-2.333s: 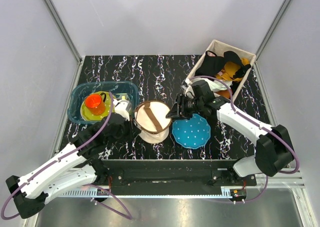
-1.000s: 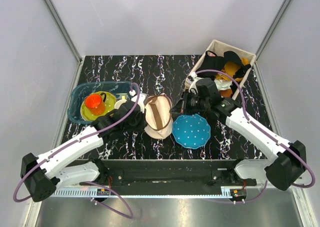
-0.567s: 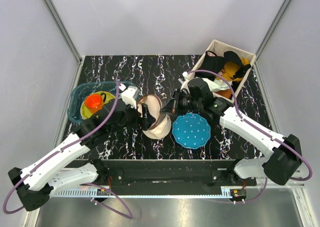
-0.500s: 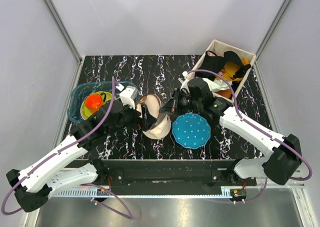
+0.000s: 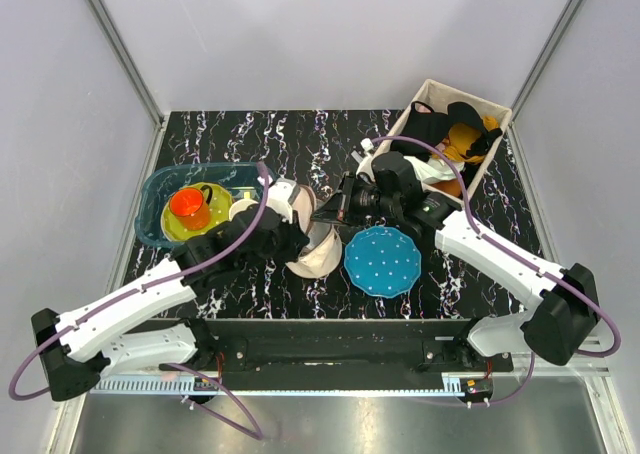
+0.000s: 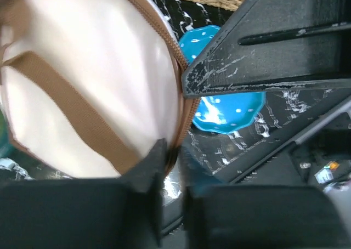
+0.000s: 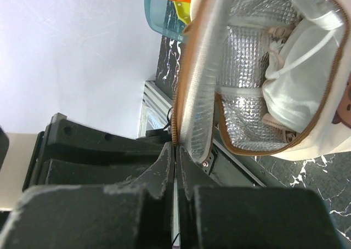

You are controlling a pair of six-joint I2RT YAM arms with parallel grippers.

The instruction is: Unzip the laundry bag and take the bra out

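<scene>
The cream laundry bag (image 5: 320, 252) with brown zip trim is held up between my grippers, its zip open and its lid swung apart. My left gripper (image 5: 295, 236) is shut on the bag's zip edge; in the left wrist view (image 6: 174, 161) the cream dome (image 6: 93, 68) and brown strap (image 6: 71, 103) fill the left part of the frame. My right gripper (image 5: 322, 214) is shut on the lid's zip edge (image 7: 175, 150). The right wrist view shows the silver lining (image 7: 247, 68) and the pale bra (image 7: 290, 90) lying inside the bag.
A blue white-dotted disc (image 5: 382, 261) lies just right of the bag. A teal tub (image 5: 160, 199) with an orange cup (image 5: 189, 206) stands at the left. A cream basket (image 5: 465, 91) of black and mustard clothes (image 5: 460, 134) stands at the back right.
The bag was shut and already held up off the table; its zip has since been pulled open. My right gripper moved left with the lid edge. My left arm shifted right.
</scene>
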